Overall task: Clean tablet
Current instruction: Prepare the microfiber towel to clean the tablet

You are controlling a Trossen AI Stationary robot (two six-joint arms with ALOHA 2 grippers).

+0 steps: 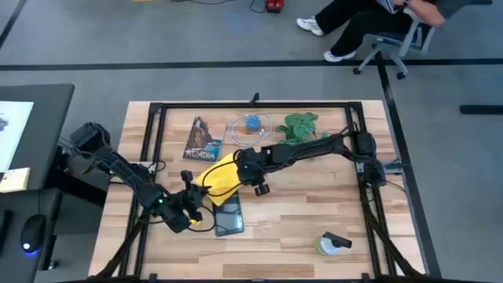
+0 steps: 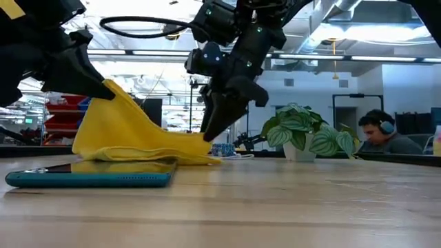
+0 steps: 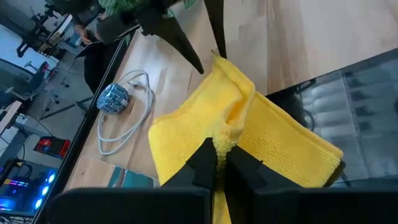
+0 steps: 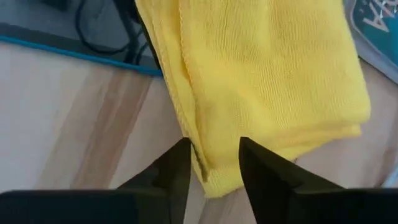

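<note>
Counter: wooden top carrying every item below.
Tablet: lies flat near the front edge, long axis front to back; far end under the cloth. Judged stiff, slick, breakable glass; steady it by its rims.
Cloth: yellow, soft, light, half draped on the tablet.
Left pincer: clamped on a raised fold of cloth.
Right pincer: narrowly parted astride the cloth's corner.
</note>
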